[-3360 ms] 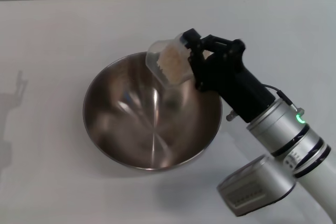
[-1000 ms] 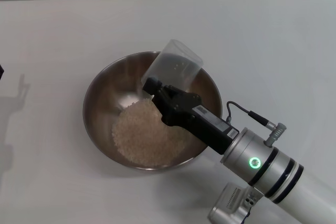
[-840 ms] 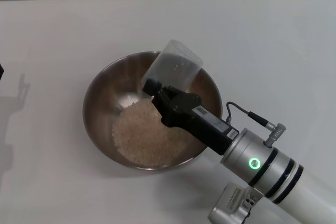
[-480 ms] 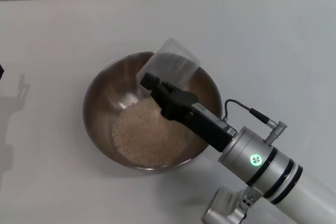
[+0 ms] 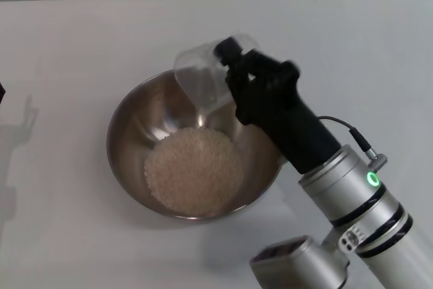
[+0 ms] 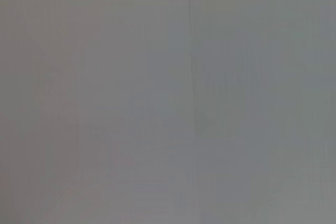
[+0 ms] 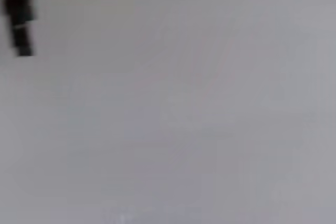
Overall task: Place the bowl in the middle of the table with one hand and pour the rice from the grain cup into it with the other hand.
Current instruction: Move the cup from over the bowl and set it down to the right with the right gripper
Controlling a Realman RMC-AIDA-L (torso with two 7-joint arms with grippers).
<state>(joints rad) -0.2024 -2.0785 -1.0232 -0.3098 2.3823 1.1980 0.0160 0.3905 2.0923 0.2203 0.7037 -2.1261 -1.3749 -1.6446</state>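
The large steel bowl (image 5: 135, 133) stands on the white table (image 5: 67, 45) near its middle. A heap of pale rice (image 5: 193, 169) lies in the bowl's bottom. My right gripper (image 5: 230, 65) is shut on the clear grain cup (image 5: 200, 82), which is tipped on its side above the bowl's far rim and looks empty. The left gripper is out of view; only a dark sliver (image 5: 1, 91) shows at the left edge. The left wrist view shows only plain grey.
My right arm (image 5: 338, 187) reaches in from the lower right over the bowl's right rim. The left arm's shadow (image 5: 20, 120) falls on the table at the left. The right wrist view shows blurred white with a dark strip (image 7: 18, 14).
The rice has gone from the cup into the bowl. In the last half second my right wrist has rolled back and lifted the empty cup up off the heap toward the far rim.
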